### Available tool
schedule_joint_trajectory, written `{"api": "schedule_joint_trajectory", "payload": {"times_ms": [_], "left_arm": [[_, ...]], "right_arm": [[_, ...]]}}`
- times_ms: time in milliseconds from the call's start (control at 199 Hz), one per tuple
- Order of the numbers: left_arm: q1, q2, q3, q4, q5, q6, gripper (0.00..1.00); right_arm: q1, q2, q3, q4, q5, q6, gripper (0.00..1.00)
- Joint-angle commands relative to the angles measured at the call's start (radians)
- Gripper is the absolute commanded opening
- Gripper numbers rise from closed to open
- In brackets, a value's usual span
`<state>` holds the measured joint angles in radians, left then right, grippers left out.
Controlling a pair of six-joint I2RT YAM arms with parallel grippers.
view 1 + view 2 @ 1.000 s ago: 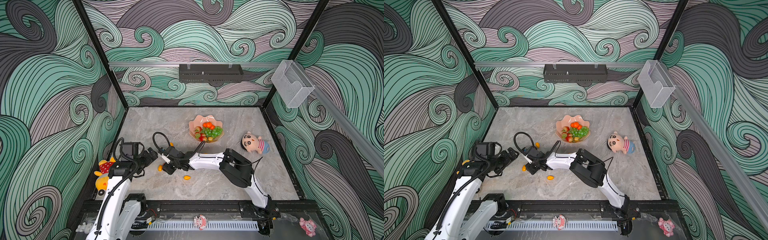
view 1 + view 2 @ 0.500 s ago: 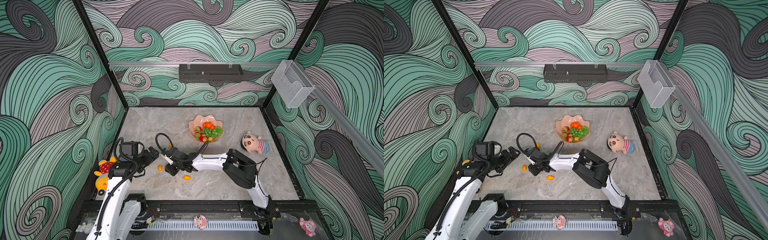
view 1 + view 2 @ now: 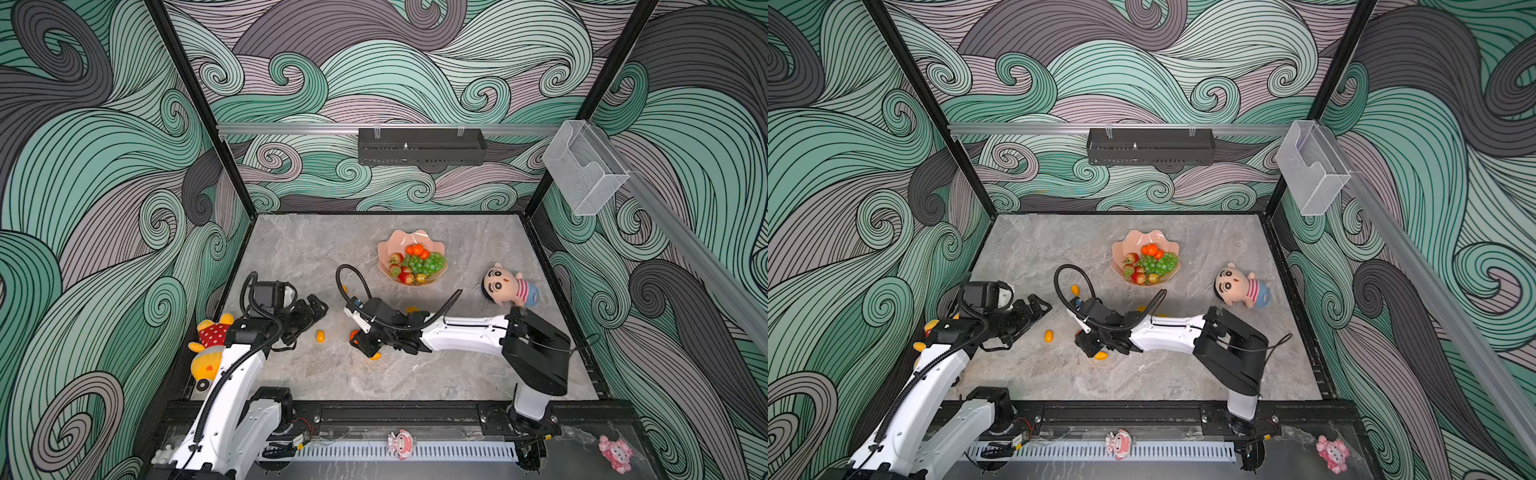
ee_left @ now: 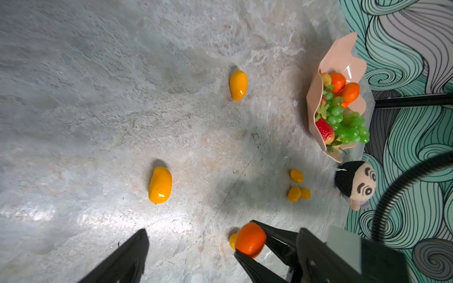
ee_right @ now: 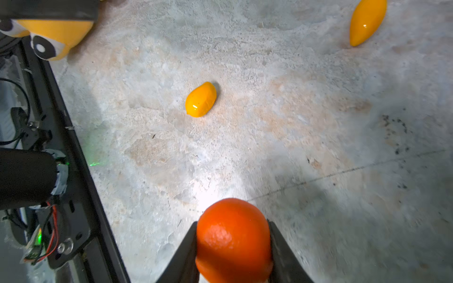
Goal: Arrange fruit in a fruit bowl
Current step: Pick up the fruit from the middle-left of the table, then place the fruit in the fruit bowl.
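While the right gripper (image 5: 233, 245) has its fingers (image 5: 187, 250) closed partway onto an orange tangerine (image 5: 234, 232) over the near half of the table (image 3: 374, 382), the left gripper (image 3: 319, 307) at its 9 o'clock gapes wide, holding nothing; yellow ovals (image 3: 320, 336) lie loose around them, and the fruit bowl (image 3: 409, 239) at 1 o'clock carries grapes (image 3: 424, 262) and strawberries (image 3: 405, 277)

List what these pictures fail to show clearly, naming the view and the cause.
- Tangerine: right wrist view, part cut off by the picture edge, sides covered by the right hand.
- Small yellow fruit: both top views, partly hidden under that hand.
- Yellow plush doll: a top view, partly behind the left arm.
- Bowl: both top views, lower fruit buried under the grapes.
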<state>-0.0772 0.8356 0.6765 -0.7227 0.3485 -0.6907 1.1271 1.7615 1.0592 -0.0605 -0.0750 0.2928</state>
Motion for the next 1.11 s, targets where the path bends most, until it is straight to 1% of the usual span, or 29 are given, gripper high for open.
{"api": "schedule_joint_trajectory", "payload": {"times_ms": [0,106,261,422,573,664,895,1006,1031,1101], "left_arm": [[-0.064,0.027,0.004,0.062,-0.020,-0.022,0.97],[-0.133,0.071,0.017,0.096,-0.054,-0.032,0.97],[-0.204,0.153,0.051,0.137,-0.075,-0.047,0.97],[-0.251,0.233,0.099,0.171,-0.083,-0.040,0.97],[-0.267,0.312,0.180,0.166,-0.085,-0.001,0.97],[-0.268,0.359,0.238,0.164,-0.085,0.024,0.97],[-0.275,0.518,0.418,0.151,-0.077,0.084,0.97],[-0.283,0.580,0.498,0.151,-0.074,0.095,0.97],[-0.285,0.620,0.517,0.152,-0.073,0.097,0.97],[-0.292,0.665,0.566,0.152,-0.070,0.102,0.97]], "right_arm": [[-0.012,-0.064,-0.059,0.001,0.041,0.018,0.36],[-0.022,-0.121,-0.106,-0.006,0.052,0.028,0.36],[-0.061,-0.185,-0.155,-0.016,0.051,0.045,0.36],[-0.127,-0.236,-0.175,-0.026,0.030,0.050,0.35],[-0.206,-0.270,-0.154,-0.059,0.008,0.029,0.34],[-0.259,-0.271,-0.114,-0.093,-0.001,0.002,0.34],[-0.418,-0.218,0.023,-0.175,-0.044,-0.057,0.32],[-0.486,-0.161,0.096,-0.210,-0.064,-0.083,0.32],[-0.499,-0.146,0.116,-0.221,-0.070,-0.088,0.32],[-0.536,-0.099,0.172,-0.249,-0.083,-0.107,0.31]]}}
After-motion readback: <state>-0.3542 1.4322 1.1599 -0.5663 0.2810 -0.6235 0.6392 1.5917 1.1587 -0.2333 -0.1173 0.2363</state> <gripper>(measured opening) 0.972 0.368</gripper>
